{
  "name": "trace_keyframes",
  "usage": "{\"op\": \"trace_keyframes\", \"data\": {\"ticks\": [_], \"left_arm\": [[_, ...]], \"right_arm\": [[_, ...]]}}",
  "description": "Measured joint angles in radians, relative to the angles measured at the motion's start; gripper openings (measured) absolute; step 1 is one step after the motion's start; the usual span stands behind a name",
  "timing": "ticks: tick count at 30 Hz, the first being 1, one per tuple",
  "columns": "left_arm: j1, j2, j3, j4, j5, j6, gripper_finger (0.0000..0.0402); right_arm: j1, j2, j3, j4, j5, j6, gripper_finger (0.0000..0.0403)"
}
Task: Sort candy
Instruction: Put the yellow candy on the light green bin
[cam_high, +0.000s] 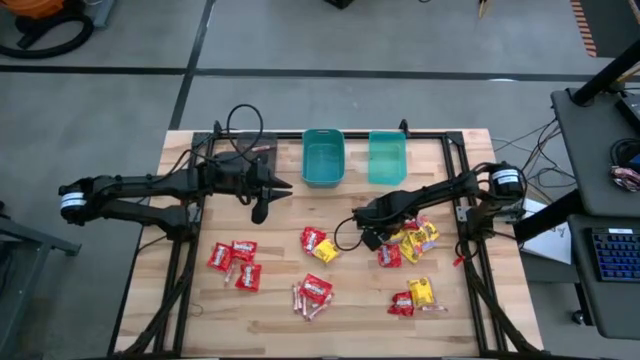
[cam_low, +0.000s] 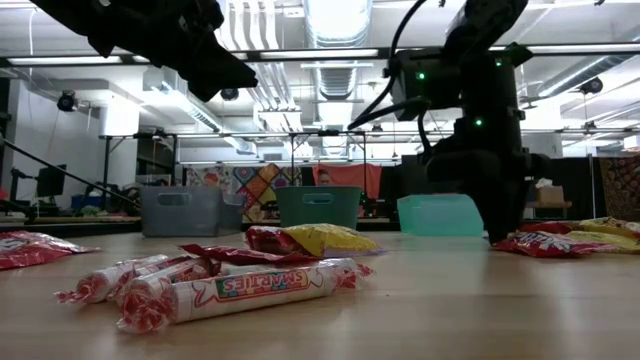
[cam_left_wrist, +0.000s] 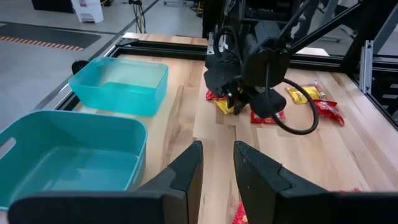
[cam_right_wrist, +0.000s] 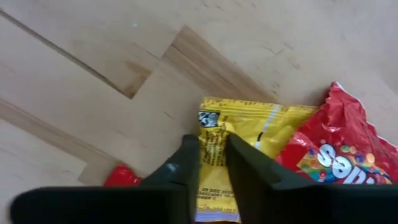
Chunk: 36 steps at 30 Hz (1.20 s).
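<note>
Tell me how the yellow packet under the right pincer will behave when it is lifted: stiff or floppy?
Probably floppy: the yellow packet looks like thin, creased film. Likely light, since it lies flat on the table. Its glossy wrapper may slip between the nearly closed fingers of the right pincer, and the overlapping red packet might shift.

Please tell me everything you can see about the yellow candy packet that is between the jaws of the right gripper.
The yellow packet is a small, flat, glossy wrapper with dark print and a small label at one corner. It lies on the wooden table, and a red packet touches or overlaps one edge. The right gripper is low over it, with its jaws nearly closed on the packet's edge. The packet does not look lifted yet.
</note>
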<state>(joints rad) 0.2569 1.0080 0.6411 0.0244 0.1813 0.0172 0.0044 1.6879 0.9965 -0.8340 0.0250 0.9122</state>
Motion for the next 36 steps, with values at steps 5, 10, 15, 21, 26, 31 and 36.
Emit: {"op": "trace_keyframes", "data": {"ticks": [5, 10, 15, 21, 26, 31, 36], "left_arm": [[0.000, 0.000, 0.000, 0.000, 0.000, 0.000, 0.0074], [0.000, 0.000, 0.000, 0.000, 0.000, 0.000, 0.0075], [-0.001, 0.000, -0.007, 0.004, 0.000, 0.000, 0.0075], [-0.007, 0.006, -0.036, 0.055, 0.017, -0.008, 0.0075], [-0.025, 0.030, -0.045, 0.076, 0.019, -0.009, 0.0075], [-0.058, 0.083, -0.048, 0.182, 0.045, -0.025, 0.0075], [-0.079, 0.148, -0.048, 0.328, 0.186, -0.017, 0.0075]], "right_arm": [[0.000, -0.016, -0.003, 0.025, 0.005, -0.014, 0.0014], [0.000, -0.034, -0.003, 0.055, 0.004, -0.045, 0.0009], [0.008, -0.095, -0.003, 0.146, 0.001, -0.118, 0.0008], [0.029, -0.210, -0.015, 0.331, 0.000, -0.228, 0.0008], [0.048, -0.322, -0.095, 0.566, -0.025, -0.329, 0.0008], [0.050, -0.418, -0.247, 0.917, -0.118, -0.419, 0.0008], [0.050, -0.456, -0.398, 1.285, -0.189, -0.505, 0.0008]]}}
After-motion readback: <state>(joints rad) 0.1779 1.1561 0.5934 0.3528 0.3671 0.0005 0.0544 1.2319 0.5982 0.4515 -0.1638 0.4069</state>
